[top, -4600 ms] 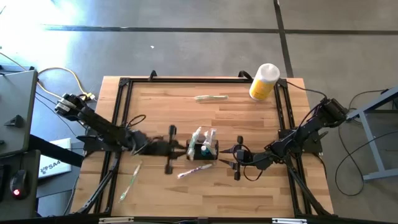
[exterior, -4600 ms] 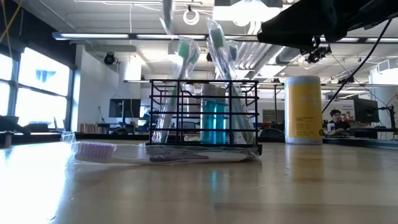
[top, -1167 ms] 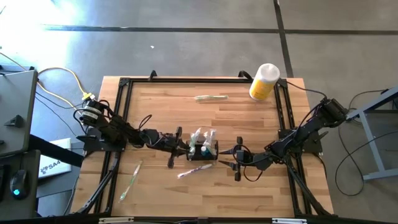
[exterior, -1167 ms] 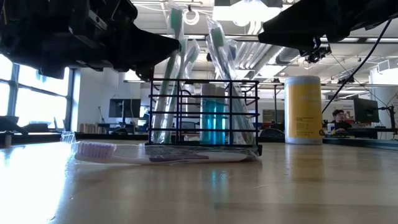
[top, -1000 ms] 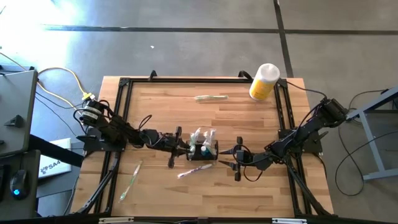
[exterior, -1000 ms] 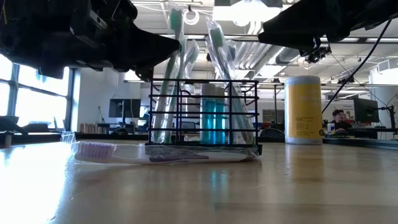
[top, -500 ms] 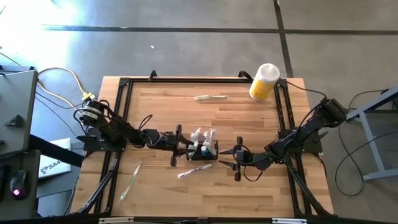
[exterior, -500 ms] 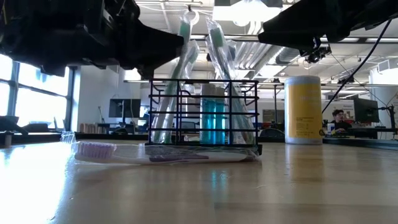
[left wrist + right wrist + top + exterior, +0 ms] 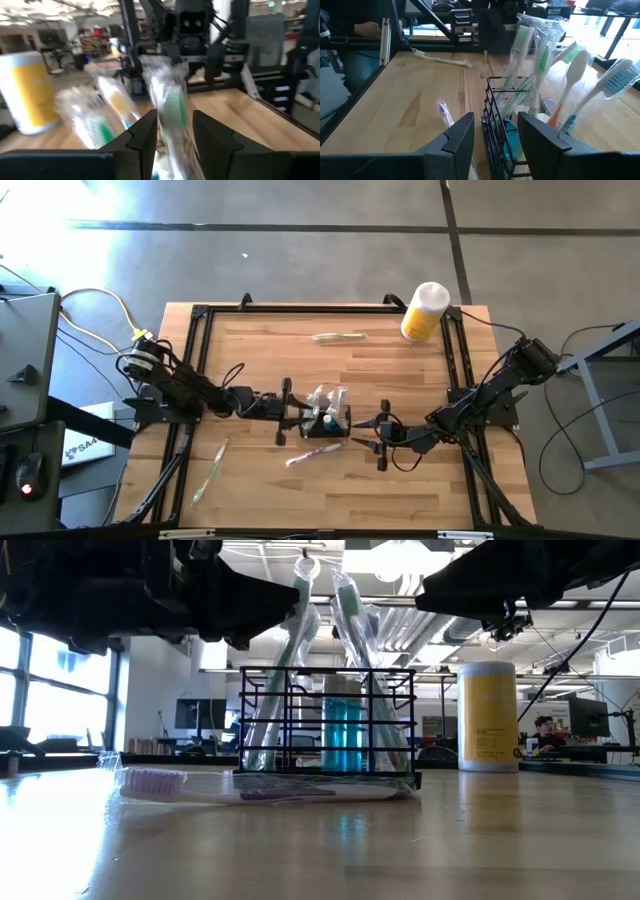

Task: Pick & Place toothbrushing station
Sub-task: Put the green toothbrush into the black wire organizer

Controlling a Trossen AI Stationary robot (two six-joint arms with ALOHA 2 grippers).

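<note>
Left tool (image 9: 297,418) is now parted around a wrapped brush (image 9: 170,102), having just let go into the station (image 9: 326,421) at frame centre; right tool (image 9: 358,430) is waiting released beside it.

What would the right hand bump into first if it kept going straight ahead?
Most likely the black wire basket full of toothbrushes; the right hand points at its near wall, its fingers open.

Upright wrapped toothbrushes (image 9: 327,398) crowding the station (image 9: 326,421)
</note>
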